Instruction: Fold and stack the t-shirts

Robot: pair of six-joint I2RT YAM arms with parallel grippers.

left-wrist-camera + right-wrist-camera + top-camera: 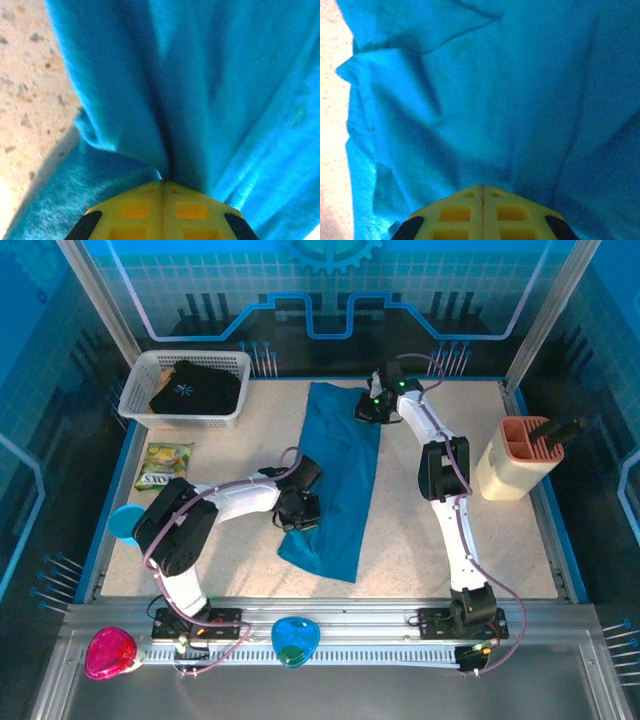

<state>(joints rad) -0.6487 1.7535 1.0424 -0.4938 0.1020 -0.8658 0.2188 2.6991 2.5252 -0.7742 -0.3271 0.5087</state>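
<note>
Teal-blue t-shirt (335,480) is gripped toward its near and far ends by my clenched left pincer (298,508) and right pincer (367,407), so I judge it stretched for folding.

The teal-blue t-shirt (345,470) lies in the middle of the table (250,440), folded lengthwise into a long, narrow strip that runs from the far side toward the near edge, its near end slanting to a blunt corner. Up close its plain cloth is gathered into soft creases and ridges, with a layered edge lifted off the speckled surface. The black t-shirt (195,388) sits crumpled in the white basket (137,395) at the far left corner, its small pale starburst print facing up.
</note>
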